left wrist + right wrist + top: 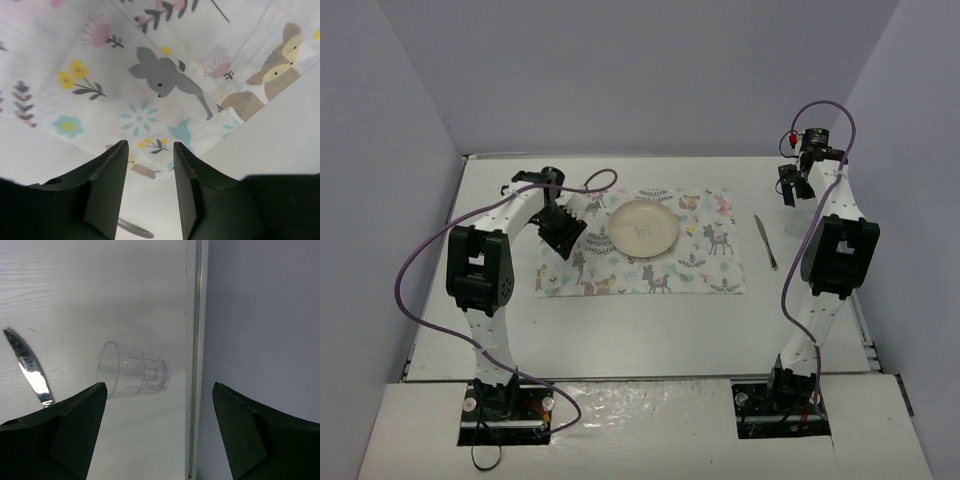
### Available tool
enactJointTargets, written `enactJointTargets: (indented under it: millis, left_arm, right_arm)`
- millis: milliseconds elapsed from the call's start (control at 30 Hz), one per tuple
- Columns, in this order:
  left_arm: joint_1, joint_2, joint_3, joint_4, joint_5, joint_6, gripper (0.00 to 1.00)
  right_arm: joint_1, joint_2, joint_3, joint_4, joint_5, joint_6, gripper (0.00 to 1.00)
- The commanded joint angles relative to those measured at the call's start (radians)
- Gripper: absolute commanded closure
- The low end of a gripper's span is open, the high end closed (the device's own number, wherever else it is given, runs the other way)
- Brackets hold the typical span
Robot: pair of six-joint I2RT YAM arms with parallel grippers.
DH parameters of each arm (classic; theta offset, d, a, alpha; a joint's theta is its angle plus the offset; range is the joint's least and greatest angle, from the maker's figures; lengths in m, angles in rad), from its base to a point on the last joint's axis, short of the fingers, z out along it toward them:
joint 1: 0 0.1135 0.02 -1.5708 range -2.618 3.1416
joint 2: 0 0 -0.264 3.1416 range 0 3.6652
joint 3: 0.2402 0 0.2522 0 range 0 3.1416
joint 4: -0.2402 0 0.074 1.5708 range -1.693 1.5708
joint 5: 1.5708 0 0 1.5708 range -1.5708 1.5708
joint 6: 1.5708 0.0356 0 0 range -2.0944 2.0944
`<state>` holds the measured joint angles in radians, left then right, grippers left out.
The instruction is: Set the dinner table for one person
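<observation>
Right wrist: right claw (159, 388) spread over glass (132, 371) near dinner table (100, 290) edge; left claw (150, 145) narrowly parted.

Left arm (480, 268): rises from its base at the near edge, elbow bent high, forearm reaching forward and in toward the middle.
Left wrist: tipped over, so the tool end points down and sits low.
Left gripper (562, 228): two dark fingers (107, 185) stand parallel with a narrow gap between them, gripping nothing.
Right arm (840, 255): taller and straighter, stretched forward along the right side.
Right wrist: folded over at the far end of the reach.
Right gripper (793, 190): points down, fingers (75, 430) spread wide apart, nothing clasped between them.
</observation>
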<state>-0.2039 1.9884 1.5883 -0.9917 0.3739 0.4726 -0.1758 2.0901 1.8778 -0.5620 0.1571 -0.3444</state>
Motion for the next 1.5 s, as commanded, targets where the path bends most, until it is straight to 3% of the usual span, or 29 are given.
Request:
enactJointTargets:
  millis: [0,167,433,867,1133,1267,1467]
  left_arm:
    - [-0.008,-0.074,0.178,-0.057,-0.023,0.018,0.60]
    - [-0.007,-0.082,0.232,-0.065,-0.032,0.017,0.60]
    - [-0.005,-0.115,0.151,-0.007,-0.039,0.003,0.59]
    - [0.006,-0.123,0.129,0.008,-0.030,0.008,0.60]
    - [0.006,-0.120,0.124,0.019,-0.026,0.007,0.59]
    - [0.004,-0.120,0.117,0.023,-0.023,0.006,0.60]
    - [0.006,-0.131,0.101,0.032,-0.032,0.015,0.59]
  right_arm:
    - [0.012,0.048,0.062,0.032,0.160,0.075,0.17]
    - [0.067,0.074,0.063,0.046,0.231,0.073,0.18]
    - [0.170,0.102,-0.004,0.113,0.444,0.014,0.19]
    - [0.168,0.096,-0.103,0.138,0.592,-0.023,0.18]
    - [0.101,0.101,-0.128,0.095,0.597,0.004,0.19]
    - [0.071,0.117,-0.120,0.021,0.557,0.026,0.35]
    - [0.056,0.135,-0.143,-0.016,0.513,0.048,1.00]
